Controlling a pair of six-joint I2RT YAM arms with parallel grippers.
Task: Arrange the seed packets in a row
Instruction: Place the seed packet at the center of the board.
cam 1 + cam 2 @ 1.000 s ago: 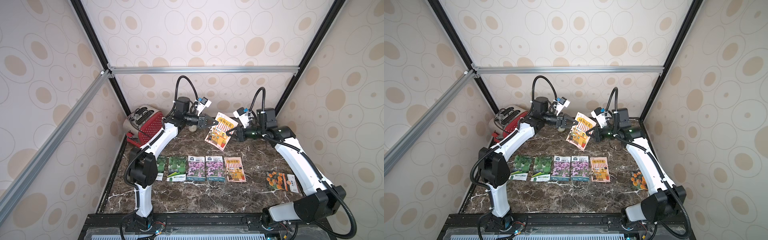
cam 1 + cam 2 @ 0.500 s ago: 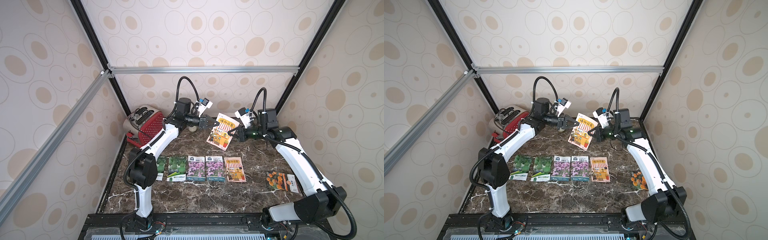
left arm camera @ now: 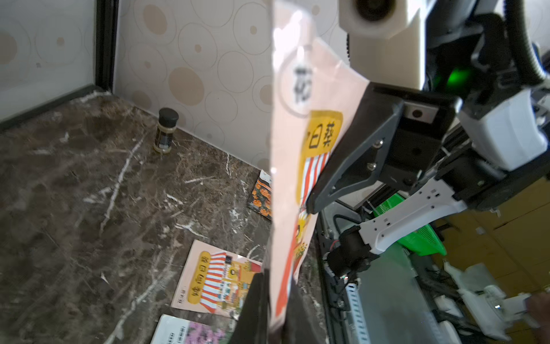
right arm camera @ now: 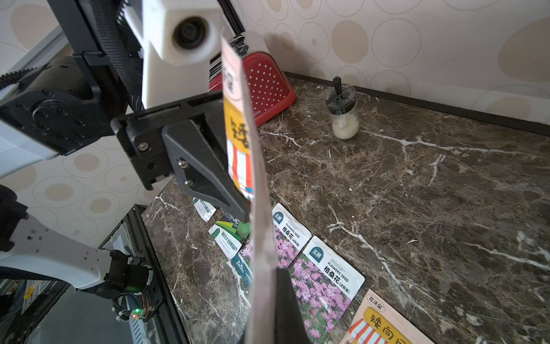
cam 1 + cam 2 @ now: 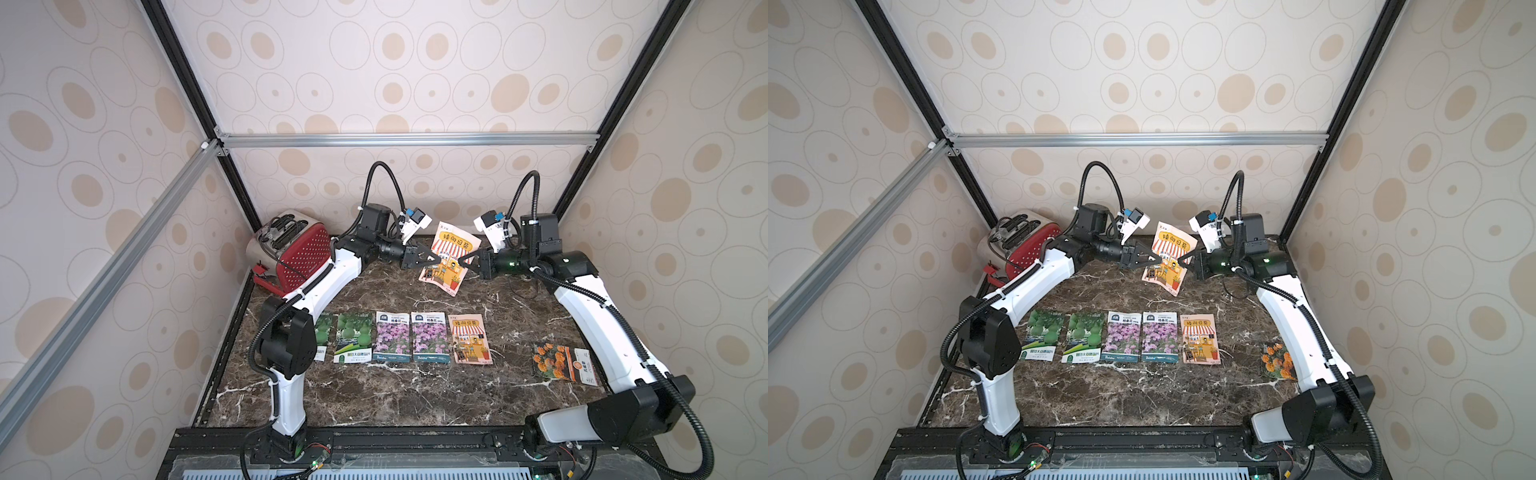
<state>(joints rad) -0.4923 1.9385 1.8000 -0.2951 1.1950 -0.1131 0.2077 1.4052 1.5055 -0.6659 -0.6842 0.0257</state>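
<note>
The held shop-front packet (image 5: 449,249) is hanging clear of the counter (image 5: 395,395), slightly tilted, to the right of the red toaster (image 5: 303,257). The right tool is clamping it by one side edge, and the left tool's jaws, still slightly open, are closing on the opposite side edge. The row of five packets (image 5: 392,336) is lying flat forward and right of the toaster: two gourd, two purple-flower, one shop-front. The marigold packet (image 5: 557,363) is lying apart, farthest right of the toaster.

Dark marble table (image 5: 1121,395) carries five seed packets (image 5: 1123,336) in a row, one marigold packet (image 5: 1277,361) apart, a toaster (image 5: 1025,245).
</note>
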